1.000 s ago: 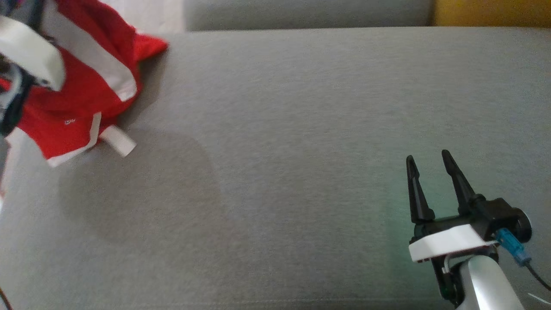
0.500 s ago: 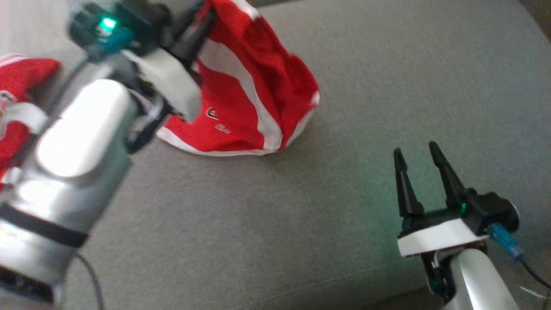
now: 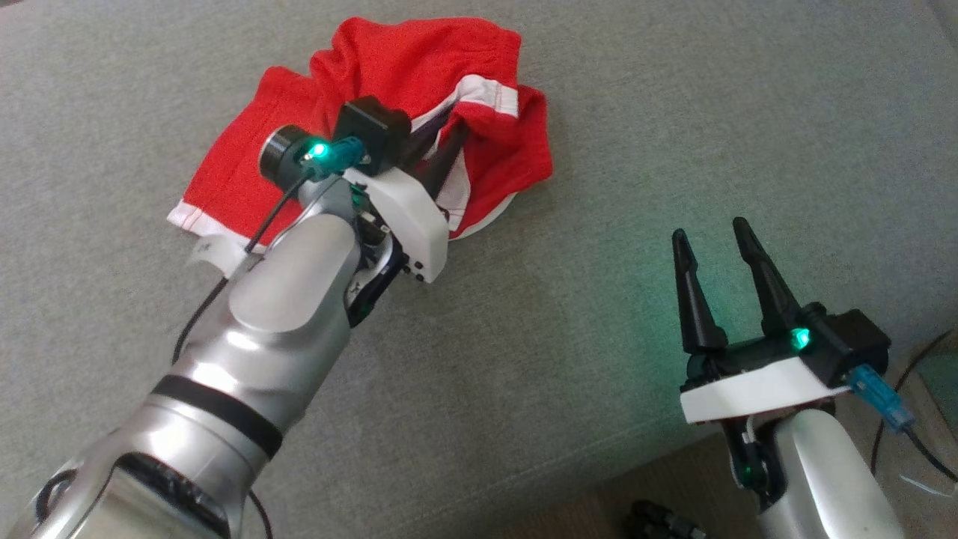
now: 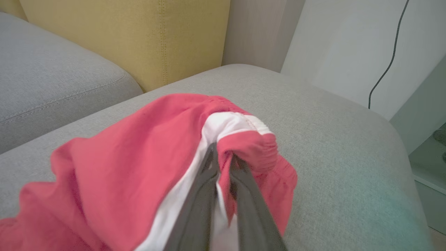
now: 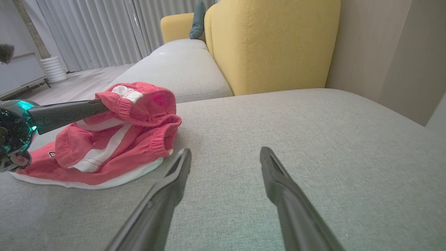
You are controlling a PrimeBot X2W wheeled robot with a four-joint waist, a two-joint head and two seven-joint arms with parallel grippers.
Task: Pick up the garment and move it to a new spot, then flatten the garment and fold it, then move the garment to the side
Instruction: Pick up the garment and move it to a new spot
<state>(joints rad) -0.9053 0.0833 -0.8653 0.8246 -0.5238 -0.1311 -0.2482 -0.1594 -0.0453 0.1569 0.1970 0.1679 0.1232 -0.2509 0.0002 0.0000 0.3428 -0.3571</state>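
The red garment [image 3: 389, 67] with white stripes lies in a bunched heap on the grey sofa seat [image 3: 636, 187], up at about 11 o'clock in the head view. The left arm [image 3: 284, 299] reaches over it. Its 2 dark fingers [image 4: 198, 195] are almost together. The left jaws pinch a fold of the stretchy waistband, with white cloth caught between them. That fold is held up a bit above the rest of the heap.

The right jaws sit low at about 4 o'clock, well apart from the garment. They are wide open with nothing in them, and their fingers [image 3: 692, 299] point to 12 o'clock. A yellow backrest [image 5: 271, 45] stands behind the seat.
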